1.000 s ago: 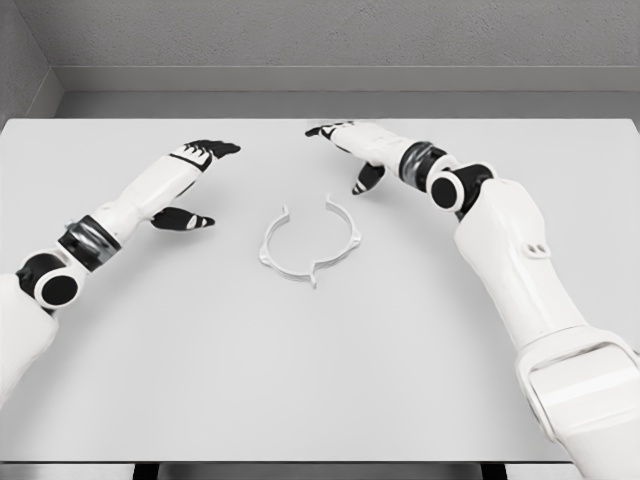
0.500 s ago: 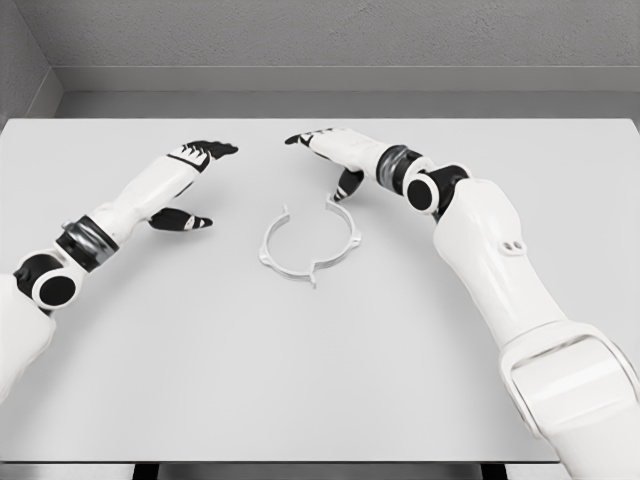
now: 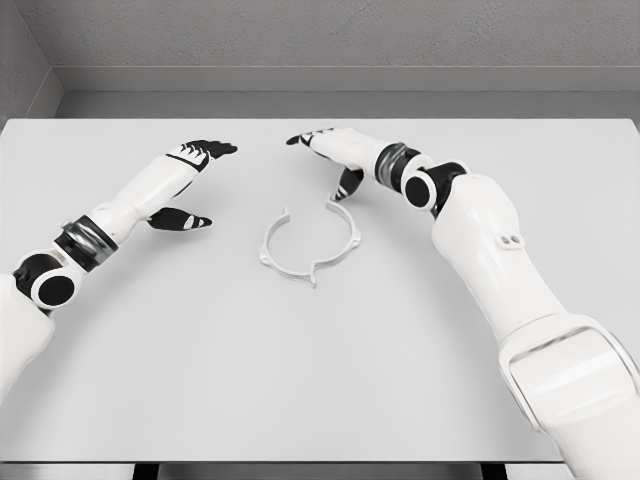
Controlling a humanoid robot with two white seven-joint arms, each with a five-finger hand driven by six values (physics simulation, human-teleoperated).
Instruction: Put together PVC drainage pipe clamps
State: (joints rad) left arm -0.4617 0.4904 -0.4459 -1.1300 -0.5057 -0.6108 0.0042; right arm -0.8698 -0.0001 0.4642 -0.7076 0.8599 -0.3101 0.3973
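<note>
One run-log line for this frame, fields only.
clamp ring: flat on table, ungrasped | right hand: open, just behind ring | left hand: open, left of ring

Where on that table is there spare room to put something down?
The near half of the table, below the clamp, is bare, and so is its far right corner. It is crowded around the clamp, between the left hand and right hand.

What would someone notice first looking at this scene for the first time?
A white ring-shaped pipe clamp lies alone at the middle of the white table. Both hands hover open on either side of it: the left hand apart from it, the right hand just above its far edge.
</note>
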